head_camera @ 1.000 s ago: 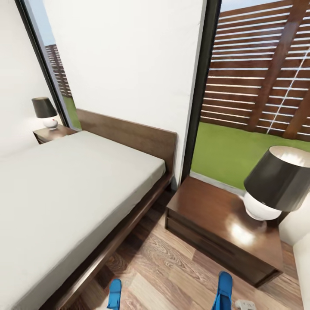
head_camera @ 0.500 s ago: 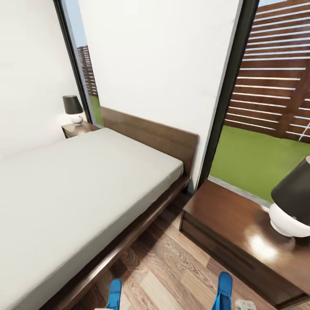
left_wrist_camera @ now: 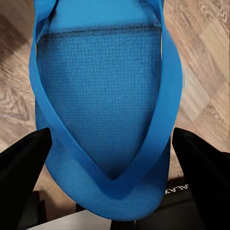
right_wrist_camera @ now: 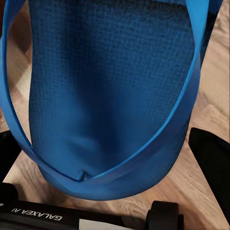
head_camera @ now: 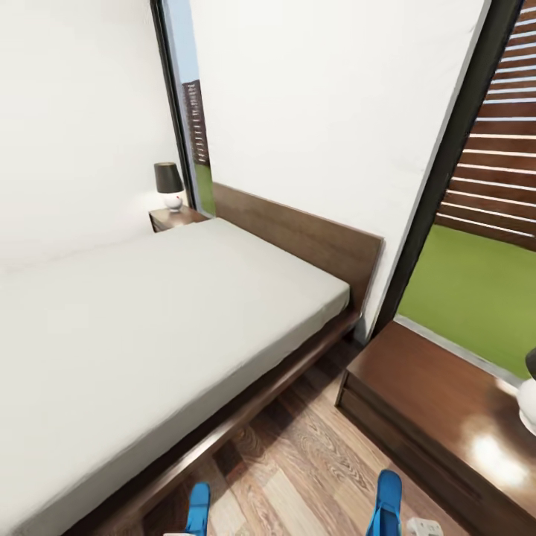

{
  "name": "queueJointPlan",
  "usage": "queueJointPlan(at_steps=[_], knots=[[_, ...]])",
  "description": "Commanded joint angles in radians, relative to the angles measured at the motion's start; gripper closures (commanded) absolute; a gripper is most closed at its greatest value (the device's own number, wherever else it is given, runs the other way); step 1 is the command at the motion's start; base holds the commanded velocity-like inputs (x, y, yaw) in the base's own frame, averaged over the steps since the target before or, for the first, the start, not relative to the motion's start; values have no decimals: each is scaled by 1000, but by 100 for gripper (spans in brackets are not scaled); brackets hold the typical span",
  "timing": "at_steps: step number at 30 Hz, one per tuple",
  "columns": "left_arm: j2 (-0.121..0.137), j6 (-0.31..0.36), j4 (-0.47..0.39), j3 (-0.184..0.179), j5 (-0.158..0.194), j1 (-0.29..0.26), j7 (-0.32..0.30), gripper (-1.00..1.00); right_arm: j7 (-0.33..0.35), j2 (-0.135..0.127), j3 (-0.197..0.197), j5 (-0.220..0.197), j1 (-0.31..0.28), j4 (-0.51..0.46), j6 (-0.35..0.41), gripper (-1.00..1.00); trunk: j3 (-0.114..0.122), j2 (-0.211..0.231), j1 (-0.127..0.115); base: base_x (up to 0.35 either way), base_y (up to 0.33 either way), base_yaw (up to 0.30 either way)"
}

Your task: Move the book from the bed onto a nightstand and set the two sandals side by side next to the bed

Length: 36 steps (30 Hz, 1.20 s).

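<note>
Head view: two blue sandals poke up at the bottom edge, the left sandal [head_camera: 197, 508] and the right sandal [head_camera: 388, 500], each carried by its own arm, over the wood-plank floor [head_camera: 298, 476] in the aisle between the bed [head_camera: 149, 327] and the near nightstand [head_camera: 439, 417]. A far nightstand [head_camera: 175, 218] w/ a small lamp [head_camera: 170, 186] sits beyond the bed's far side. No book to be seen on the stretch of mattress in shot, so I can't place it.

Left wrist view: the left gripper [left_wrist_camera: 112, 184] has the sandal [left_wrist_camera: 105, 110] lying between its dark fingers [left_wrist_camera: 24, 167], top side facing the cam; fingers spread fairly wide either side of it, and the actual contact is hidden, so can't tell for sure how it's clamped. Right wrist view: same story, right gripper [right_wrist_camera: 108, 189] w/ the other sandal [right_wrist_camera: 110, 96] hanging ahead of it, floor beyond; grip likewise hidden by the sandal.

Step in hand, as I read it: the sandal part. Both are off the floor & in transit, robot moving beside the bed frame. Next move prob calls for lowering both arms to the floor just below the grippers, close by the bed's side rail, soles flat, toes the same way, the pair near each other but not overlapping, then letting go. Book step looks undone as far as these shots tell; nightstand top ahead of the right gripper has free room for it
</note>
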Motion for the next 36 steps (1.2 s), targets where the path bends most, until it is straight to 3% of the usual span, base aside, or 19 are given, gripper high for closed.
queueJointPlan(at_steps=[1, 13, 30, 36], knots=[[0, -4, 1, -8, 9, -1, -2, 100, 5, 0, 8, -9, -2, 4, -7, 100, -1, 0, 0, 0, 0, 292], [0, -4, 1, -9, 9, -1, -2, 100, 5, 0, 8, -9, -2, 4, -7, 100, -1, 0, 0, -9, 0, 281], [0, -4, 1, -9, 9, -1, -2, 100, 5, 0, 8, -9, -2, 4, -7, 100, -1, 0, 0, -143, 0, 24], [0, -4, 1, -9, 9, -1, -2, 100, 5, 0, 8, -9, -2, 4, -7, 100, -1, 0, 0, -9, 0, 231]])
